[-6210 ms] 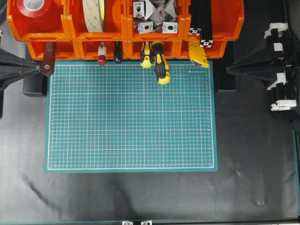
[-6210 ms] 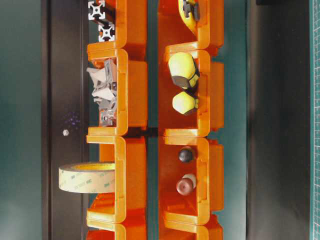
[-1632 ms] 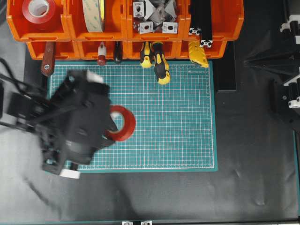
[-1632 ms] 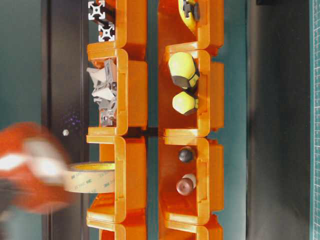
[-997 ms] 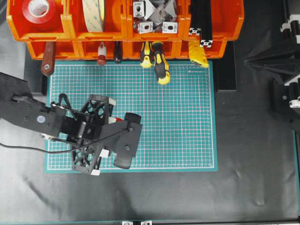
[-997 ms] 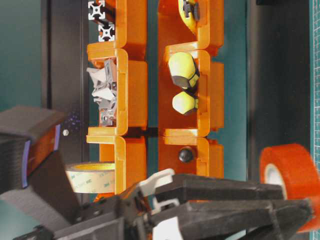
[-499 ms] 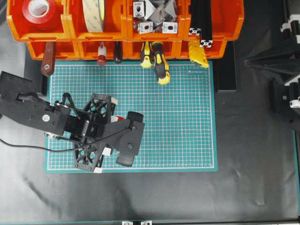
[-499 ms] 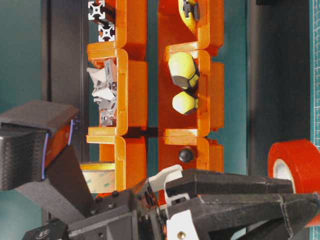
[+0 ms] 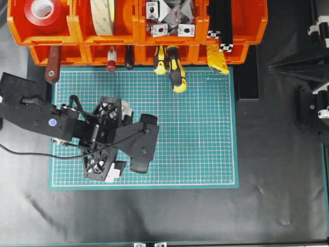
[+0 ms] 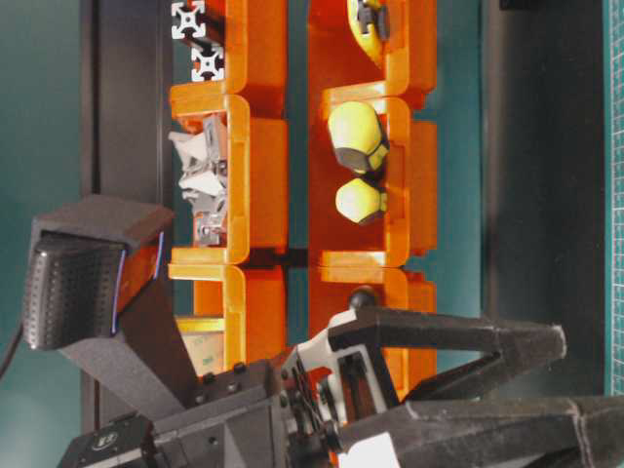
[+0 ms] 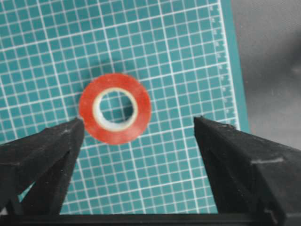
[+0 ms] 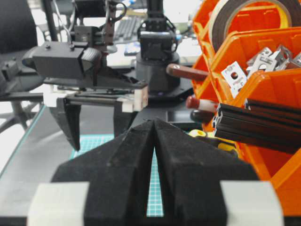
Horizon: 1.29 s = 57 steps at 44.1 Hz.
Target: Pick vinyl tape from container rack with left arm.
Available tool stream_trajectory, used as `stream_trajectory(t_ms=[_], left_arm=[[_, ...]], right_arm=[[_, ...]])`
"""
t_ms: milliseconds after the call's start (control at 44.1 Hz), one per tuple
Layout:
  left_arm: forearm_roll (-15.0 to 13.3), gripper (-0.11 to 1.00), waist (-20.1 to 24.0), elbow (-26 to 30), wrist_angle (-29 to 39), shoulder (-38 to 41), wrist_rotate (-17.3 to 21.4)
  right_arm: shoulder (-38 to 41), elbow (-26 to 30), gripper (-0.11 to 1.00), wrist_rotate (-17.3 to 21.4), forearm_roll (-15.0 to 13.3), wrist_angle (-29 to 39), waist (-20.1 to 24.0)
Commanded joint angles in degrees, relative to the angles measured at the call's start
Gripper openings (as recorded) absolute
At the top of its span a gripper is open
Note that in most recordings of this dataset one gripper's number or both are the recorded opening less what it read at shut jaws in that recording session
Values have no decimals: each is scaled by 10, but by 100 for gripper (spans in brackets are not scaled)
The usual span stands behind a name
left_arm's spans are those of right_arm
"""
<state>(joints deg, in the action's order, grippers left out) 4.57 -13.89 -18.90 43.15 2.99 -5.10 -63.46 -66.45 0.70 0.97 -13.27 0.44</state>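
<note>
The vinyl tape [image 11: 114, 115], a red roll with a whitish inner ring, lies flat on the green mat [image 11: 178, 56]. My left gripper [image 11: 138, 121] hovers over it, open wide. Its left fingertip [image 11: 70, 134] is right at the roll's edge and the right one stands well clear. From overhead the left gripper [image 9: 122, 140] covers the roll. The orange container rack [image 9: 77, 32] runs along the mat's far edge. At the right edge, away from the mat, my right gripper [image 12: 154, 123] is shut on nothing.
Another red roll [image 9: 42, 9] sits in the rack's top-left bin, next to a cream tape roll [image 9: 103, 15]. Other bins hold metal brackets [image 9: 169, 18] and black extrusions [image 9: 221, 20]. Yellow-black screwdriver handles [image 9: 177, 74] overhang the mat [image 9: 200, 144].
The left jaws have sprung open and let go of the red roll, which now rests on the mat. In the table-level view the roll has gone out of sight.
</note>
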Motion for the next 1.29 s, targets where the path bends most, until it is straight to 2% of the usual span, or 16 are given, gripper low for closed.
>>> stream_trajectory(t_ms=[0, 272, 544, 884, 1269], left_arm=[[1, 89, 2, 7, -4, -16, -1], [1, 87, -10, -12, -2, -93, -5], [1, 87, -24, -69, -11, -275, -45], [0, 85, -24, -178, -41, -506, -47], [0, 83, -6, -258, -69, -722, -42]], right_arm=[[4, 20, -1, 1, 2, -4, 1], [2, 20, -1, 0, 2, -3, 1], [0, 22, -1, 0, 2, -2, 1], [-1, 21, -1, -1, 2, -1, 1], [-4, 11, -1, -2, 2, -3, 1]])
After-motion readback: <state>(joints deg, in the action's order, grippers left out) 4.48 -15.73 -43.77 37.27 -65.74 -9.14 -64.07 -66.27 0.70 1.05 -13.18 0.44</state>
